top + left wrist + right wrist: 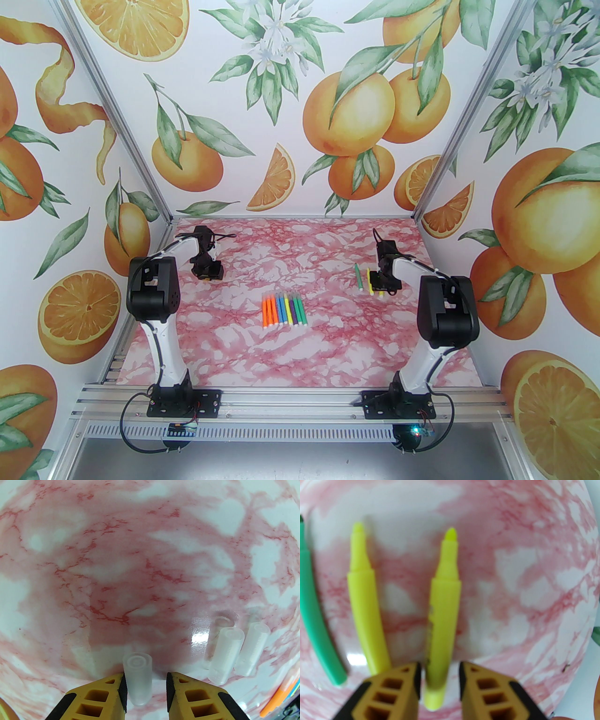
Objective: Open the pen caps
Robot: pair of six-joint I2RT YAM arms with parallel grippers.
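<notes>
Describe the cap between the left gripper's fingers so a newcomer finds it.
On the pink marble table, look back left, under the left gripper. A clear cap sits alone between its yellow fingers; the other caps lie side by side to its right.

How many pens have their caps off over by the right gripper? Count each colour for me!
Yellow pens: 2
Green pen: 1
Total: 3
</notes>
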